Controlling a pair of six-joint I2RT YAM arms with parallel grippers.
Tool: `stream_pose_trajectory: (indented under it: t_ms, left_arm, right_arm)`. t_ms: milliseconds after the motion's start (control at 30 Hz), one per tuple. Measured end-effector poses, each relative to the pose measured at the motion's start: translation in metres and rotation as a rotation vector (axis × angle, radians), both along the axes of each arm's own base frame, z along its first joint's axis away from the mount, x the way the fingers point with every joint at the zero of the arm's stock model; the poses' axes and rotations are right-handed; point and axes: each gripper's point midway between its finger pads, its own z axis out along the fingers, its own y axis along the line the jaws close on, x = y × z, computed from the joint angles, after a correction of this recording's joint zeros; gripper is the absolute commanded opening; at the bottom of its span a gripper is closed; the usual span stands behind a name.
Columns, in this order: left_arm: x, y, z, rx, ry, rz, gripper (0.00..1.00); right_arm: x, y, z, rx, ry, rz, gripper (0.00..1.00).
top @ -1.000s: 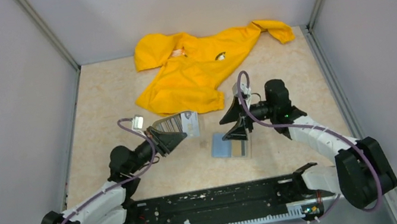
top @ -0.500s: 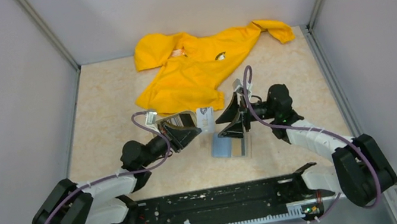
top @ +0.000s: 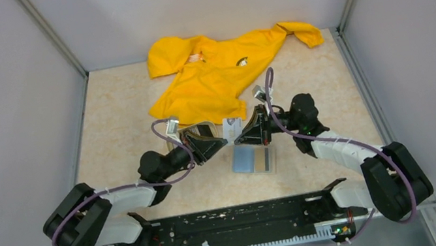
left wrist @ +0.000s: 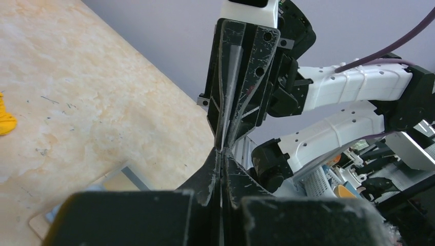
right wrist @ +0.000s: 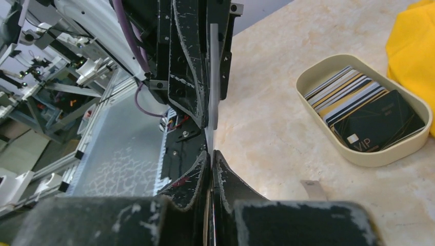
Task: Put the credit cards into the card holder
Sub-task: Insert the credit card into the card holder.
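A white credit card (top: 231, 127) hangs in the air between my two grippers, above the table. My left gripper (top: 226, 140) is shut on one end and my right gripper (top: 236, 140) is shut on the other end, tips almost meeting. In the right wrist view the card (right wrist: 213, 77) shows edge-on, running from my right gripper (right wrist: 210, 152) up into the left one's fingers (right wrist: 187, 77). The card holder (top: 254, 158) lies open and flat just below them, bluish inside with a tan edge. More credit cards (right wrist: 354, 102) lie stacked in a beige tray (right wrist: 369, 156).
A crumpled yellow garment (top: 214, 74) covers the far middle of the table. A black rail (top: 238, 222) runs along the near edge between the arm bases. Grey walls close in the left, right and back.
My left gripper carried the card rightward to the right gripper. The right gripper swung left, rose a little above the card holder and shut on the card's free end.
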Motion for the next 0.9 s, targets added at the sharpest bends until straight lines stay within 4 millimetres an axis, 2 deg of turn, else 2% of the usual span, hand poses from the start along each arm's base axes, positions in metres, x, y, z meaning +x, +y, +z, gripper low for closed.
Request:
stream_pose_trajectory:
  t_ms: [100, 233, 267, 500, 600, 733, 900]
  left_arm:
    - [0.000, -0.001, -0.001, 0.001, 0.001, -0.001, 0.42]
    - [-0.001, 0.000, 0.001, 0.010, -0.033, 0.001, 0.97]
    - [-0.001, 0.001, 0.003, 0.017, -0.058, 0.002, 0.99]
    - [-0.006, 0.024, 0.017, 0.125, -0.222, 0.024, 0.99]
    - [-0.009, 0.026, 0.022, 0.188, -0.273, 0.013, 0.97]
    - [-0.009, 0.022, 0.017, 0.273, -0.279, -0.028, 0.83]
    - [-0.008, 0.014, -0.006, 0.360, -0.213, -0.098, 0.52]
  right_arm:
    - [-0.001, 0.000, 0.002, 0.005, 0.013, 0.004, 0.00]
    - [-0.004, 0.000, -0.002, -0.011, 0.000, 0.026, 0.00]
    - [-0.005, 0.000, -0.004, -0.020, -0.009, 0.040, 0.00]
    - [-0.015, -0.002, -0.007, -0.092, -0.172, 0.196, 0.00]
    - [-0.020, -0.003, -0.011, -0.103, -0.205, 0.232, 0.00]
    - [-0.032, -0.002, -0.028, -0.137, -0.181, 0.284, 0.00]
    - [-0.043, 0.001, -0.039, -0.169, -0.179, 0.325, 0.00]
